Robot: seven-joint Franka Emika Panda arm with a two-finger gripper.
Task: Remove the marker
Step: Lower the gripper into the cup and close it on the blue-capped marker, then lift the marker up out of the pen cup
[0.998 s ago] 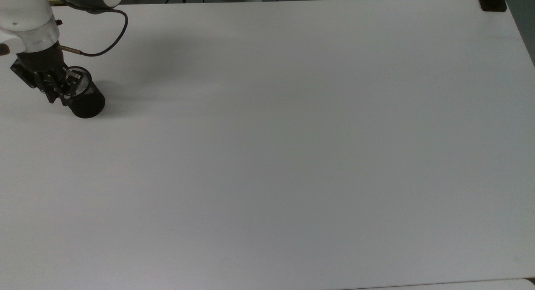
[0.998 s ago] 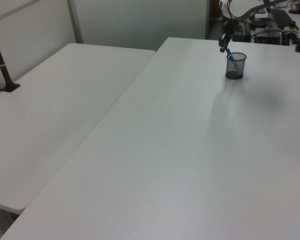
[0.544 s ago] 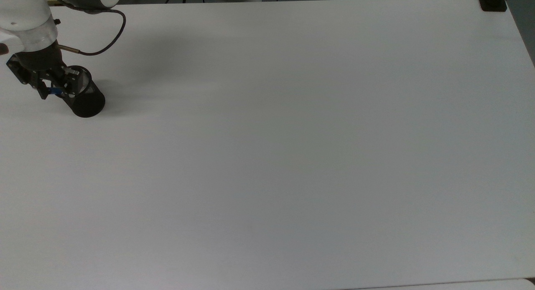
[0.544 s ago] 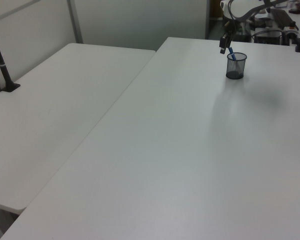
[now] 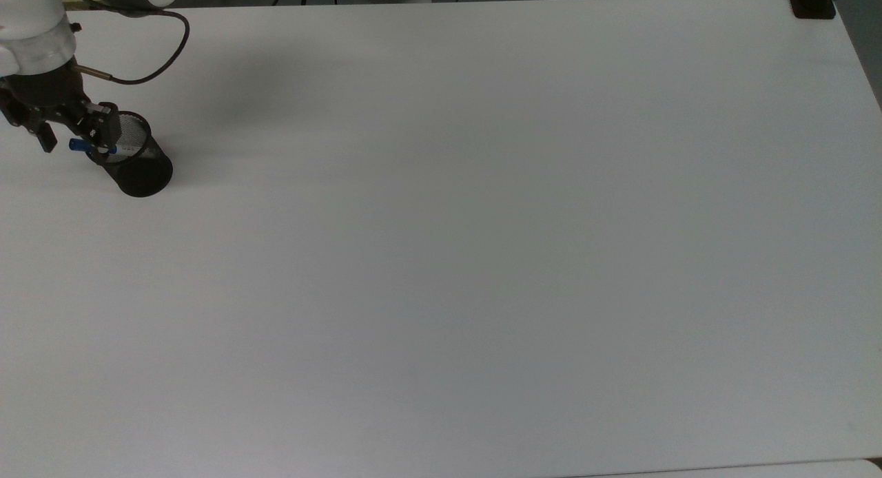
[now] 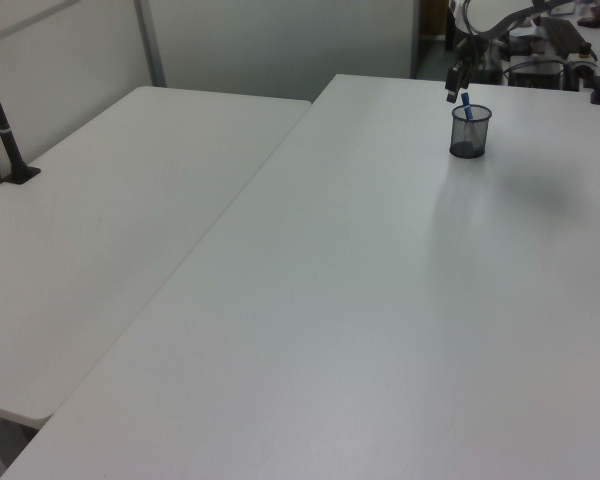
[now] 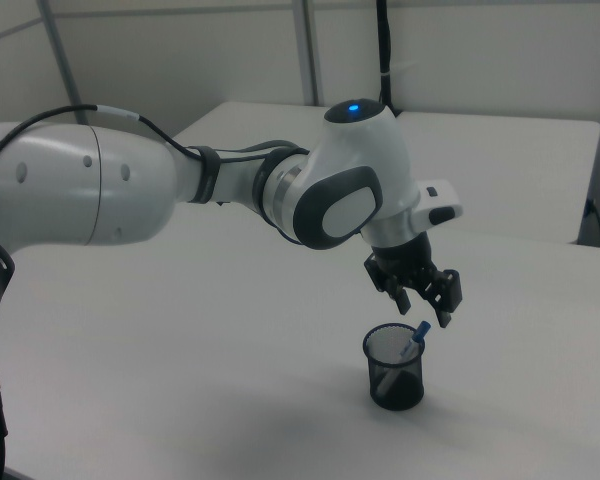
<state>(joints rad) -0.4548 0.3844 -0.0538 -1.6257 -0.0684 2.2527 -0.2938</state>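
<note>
The right view shows the slim white-barrelled marker with a blue cap (image 7: 414, 343) standing tilted in the black mesh cup (image 7: 394, 368), cap above the rim, with the black two-finger gripper (image 7: 430, 306) just above it, fingers apart and clamped on nothing. The top view shows the marker (image 5: 93, 147) leaning toward nine o'clock over the cup's (image 5: 135, 164) rim. The wide white table (image 5: 482, 223) surrounds the cup; the left view shows a second white table (image 6: 110, 210) alongside.

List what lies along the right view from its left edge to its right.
Large white robot arm link → white-and-grey wrist housing with a blue light → black wire-mesh cup → black end effector.
</note>
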